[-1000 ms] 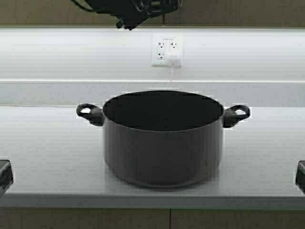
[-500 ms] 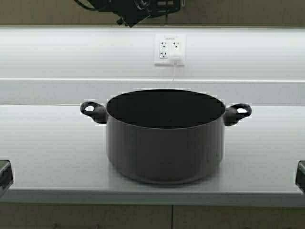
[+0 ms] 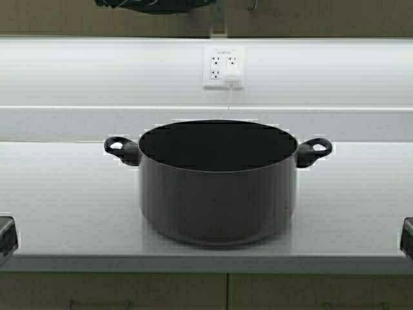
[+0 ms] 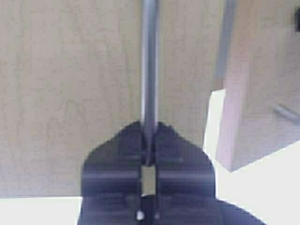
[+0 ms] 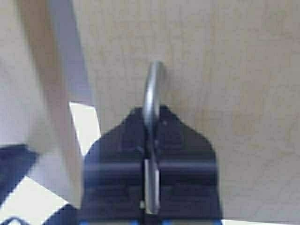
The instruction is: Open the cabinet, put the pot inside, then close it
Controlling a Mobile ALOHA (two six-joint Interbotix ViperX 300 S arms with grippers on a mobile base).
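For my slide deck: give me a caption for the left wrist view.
Left gripper shut on the cabinet door's metal bar handle.

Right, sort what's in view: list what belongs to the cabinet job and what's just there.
Part of the job:
- pot, on the countertop
- cabinet door with its handle, left gripper shut on it
- second door handle, right gripper shut on it

Just there:
- wall outlet with a white plug and cord
- dark objects at both counter edges
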